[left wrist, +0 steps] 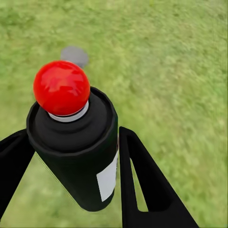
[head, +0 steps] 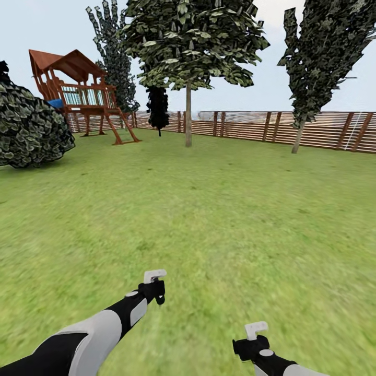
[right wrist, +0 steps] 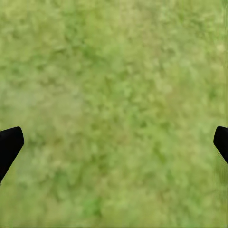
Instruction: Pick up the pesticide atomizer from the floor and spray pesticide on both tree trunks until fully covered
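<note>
Pesticide atomizer: black bottle with a white label and a red nozzle tip, standing between the two black fingers of the left tool in the left wrist view, the fingers pressed against its sides.
Left tool: clenched on the pesticide atomizer, held low over the lawn at the end of a black-and-white arm reaching forward and toward the middle from the lower left of the head view.
Right tool: released, its two dark fingertips standing wide apart at the edges of the right wrist view with only grass between them; it hangs low at the lower right of the head view, nearer the robot than the left tool.
Broadleaf tree: straight bare trunk, far ahead across the grass, just before the wooden slat fence.
Second tree: to the right, its thin trunk leaning, also near the fence.
Open room: wide bare lawn between the tools and the trees.
Edges: fence along the far side; wooden playset at far left; dark leafy bush on the left; narrow dark conifer behind the playset.
Grey disc: lies on the grass beyond the bottle in the left wrist view.
</note>
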Robot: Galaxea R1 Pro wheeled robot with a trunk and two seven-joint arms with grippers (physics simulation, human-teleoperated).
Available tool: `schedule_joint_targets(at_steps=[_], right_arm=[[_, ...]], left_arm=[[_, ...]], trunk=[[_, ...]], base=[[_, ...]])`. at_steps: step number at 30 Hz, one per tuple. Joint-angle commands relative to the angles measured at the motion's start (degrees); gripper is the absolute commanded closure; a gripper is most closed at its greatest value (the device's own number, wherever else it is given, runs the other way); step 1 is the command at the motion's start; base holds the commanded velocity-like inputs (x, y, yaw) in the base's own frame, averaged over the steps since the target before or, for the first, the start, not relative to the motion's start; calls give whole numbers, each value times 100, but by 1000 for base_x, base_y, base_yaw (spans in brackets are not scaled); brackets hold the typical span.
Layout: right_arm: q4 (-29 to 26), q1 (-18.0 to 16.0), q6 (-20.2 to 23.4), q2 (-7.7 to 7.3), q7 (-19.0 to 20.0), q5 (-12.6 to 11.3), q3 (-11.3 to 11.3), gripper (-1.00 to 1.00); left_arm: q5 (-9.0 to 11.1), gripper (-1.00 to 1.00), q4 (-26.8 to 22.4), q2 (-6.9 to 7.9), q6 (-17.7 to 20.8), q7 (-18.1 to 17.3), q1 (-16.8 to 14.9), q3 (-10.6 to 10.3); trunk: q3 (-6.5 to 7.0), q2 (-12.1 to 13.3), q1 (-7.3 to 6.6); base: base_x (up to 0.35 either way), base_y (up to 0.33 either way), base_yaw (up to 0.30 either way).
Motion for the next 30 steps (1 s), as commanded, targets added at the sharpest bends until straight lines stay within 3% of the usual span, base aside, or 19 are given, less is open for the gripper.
schedule_joint_targets(at_steps=[1,30], right_arm=[[-2,-1,0,0,0,0,0,-100],[-1,-2,0,0,0,0,0,-100]], left_arm=[[0,100,-1,0,-1,0,2,0],[-3,100,-1,0,-2,0,-1,1]], trunk=[[-4,0,0],[-95,0,0]], base=[[350,0,0],[350,0,1]])
